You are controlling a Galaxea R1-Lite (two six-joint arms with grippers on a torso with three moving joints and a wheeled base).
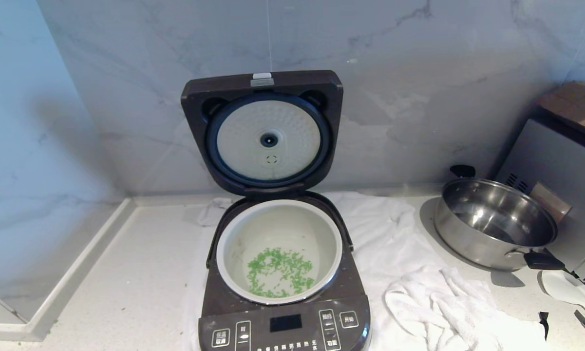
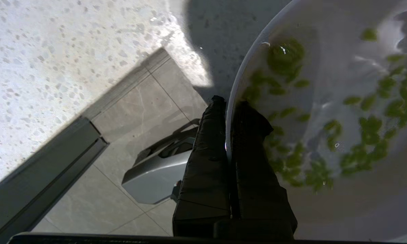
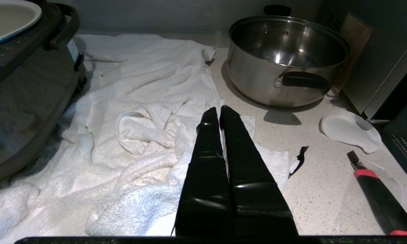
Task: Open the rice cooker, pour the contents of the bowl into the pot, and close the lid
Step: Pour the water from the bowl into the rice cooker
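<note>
The dark rice cooker (image 1: 283,321) stands at the counter's front with its lid (image 1: 268,134) swung up against the wall, whitish inner plate showing. Inside, the white pot (image 1: 232,243) holds scattered green bits (image 1: 280,270). Neither arm shows in the head view. In the left wrist view my left gripper (image 2: 228,101) is shut on the rim of the pale bowl (image 2: 328,210), one finger inside and one outside. Green bits (image 2: 366,135) still cling to the bowl's inside. My right gripper (image 3: 219,110) is shut with nothing in it, over the white towel (image 3: 139,135).
A steel pan (image 1: 497,224) with black handles sits at the right, beside a grey box (image 1: 560,170). The crumpled towel (image 1: 443,302) lies right of the cooker. A red-and-black cutter (image 3: 376,189) lies on the counter. Beyond the bowl are the speckled counter (image 2: 54,67), tiled floor and a grey robot part (image 2: 156,173).
</note>
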